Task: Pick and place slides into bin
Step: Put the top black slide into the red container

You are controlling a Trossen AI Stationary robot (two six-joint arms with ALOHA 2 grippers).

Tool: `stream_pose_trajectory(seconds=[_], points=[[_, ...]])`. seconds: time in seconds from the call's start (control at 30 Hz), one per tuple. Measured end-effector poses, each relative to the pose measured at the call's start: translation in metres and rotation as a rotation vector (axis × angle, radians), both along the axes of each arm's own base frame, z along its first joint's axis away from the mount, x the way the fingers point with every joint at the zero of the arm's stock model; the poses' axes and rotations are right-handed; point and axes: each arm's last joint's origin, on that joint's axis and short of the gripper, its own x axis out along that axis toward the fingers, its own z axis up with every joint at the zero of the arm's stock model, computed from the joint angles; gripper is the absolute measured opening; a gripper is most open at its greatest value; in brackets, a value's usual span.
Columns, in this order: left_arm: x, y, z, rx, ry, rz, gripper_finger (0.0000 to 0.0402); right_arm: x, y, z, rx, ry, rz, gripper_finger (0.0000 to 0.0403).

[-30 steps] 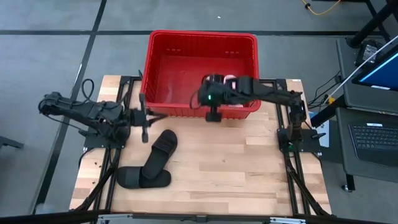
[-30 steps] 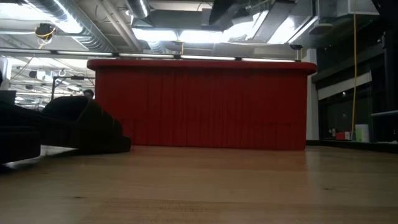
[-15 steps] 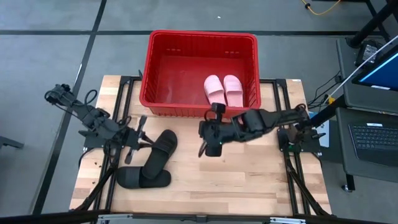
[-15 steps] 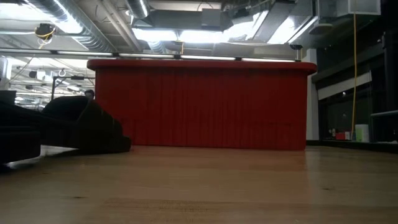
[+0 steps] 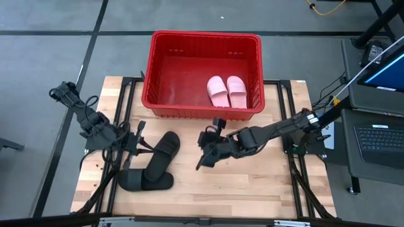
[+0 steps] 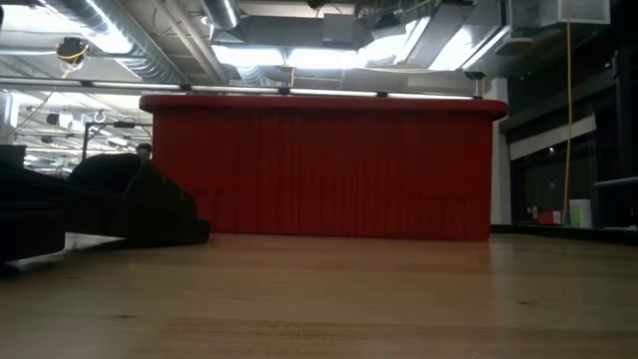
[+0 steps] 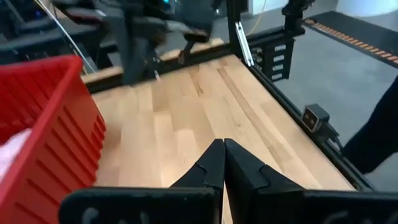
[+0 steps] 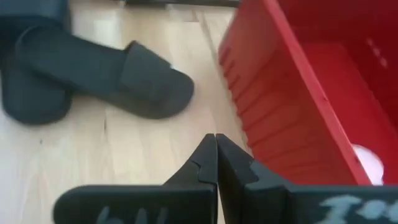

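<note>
1. So, two pink slides (image 5: 226,91) lie side by side in the red bin (image 5: 165,74), near its right wall.
2. Two black slides are on the table (image 5: 252,183), in front of the bin. One black slide (image 5: 163,154) leans slanted across the other black slide (image 5: 144,181), which lies flat under it.
3. Left gripper (image 5: 137,137) hangs high above the left edge of the leaning slide, with its fingers pressed together and holding nothing.
4. Right gripper (image 5: 203,159) hangs over bare wood a bit to the right of the black slides. Its fingers are together too, and empty.
5. I think the slides are light and bendy, a bit like foam, so they will not break.
6. I think the wide strap is the best place to grab, or the thin side edge of the sole. The top slide should go first, as it may slip off the other.
</note>
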Motion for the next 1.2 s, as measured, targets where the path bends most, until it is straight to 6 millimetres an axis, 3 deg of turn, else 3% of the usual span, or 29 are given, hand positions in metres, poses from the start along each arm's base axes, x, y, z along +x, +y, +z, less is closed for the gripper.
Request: stream_pose_trajectory(seconds=[0.2,0.37,0.57,0.67,0.9,1.2], points=[[-0.001,-0.002,-0.008,-0.108,0.091,0.073,0.0002,-0.015,-0.007,-0.015,0.069,-0.074,0.025,0.0000],[0.006,-0.008,-0.017,-0.080,0.166,0.079,0.0002,-0.041,-0.019,-0.018,0.096,-0.155,0.012,0.0001],[0.018,-0.018,-0.006,-0.083,0.294,0.155,0.0002,-0.077,-0.031,-0.003,0.146,-0.310,0.019,0.0002],[0.027,-0.025,0.000,-0.031,0.373,0.180,0.0002,-0.093,-0.034,-0.006,0.150,-0.339,0.039,0.0002],[0.051,-0.046,0.011,0.011,0.498,0.251,0.0002,-0.120,-0.032,-0.040,0.181,-0.398,0.086,0.0002],[0.077,-0.056,0.010,-0.028,0.656,0.367,0.0006,-0.138,-0.036,-0.050,0.187,-0.486,0.142,0.0004]])
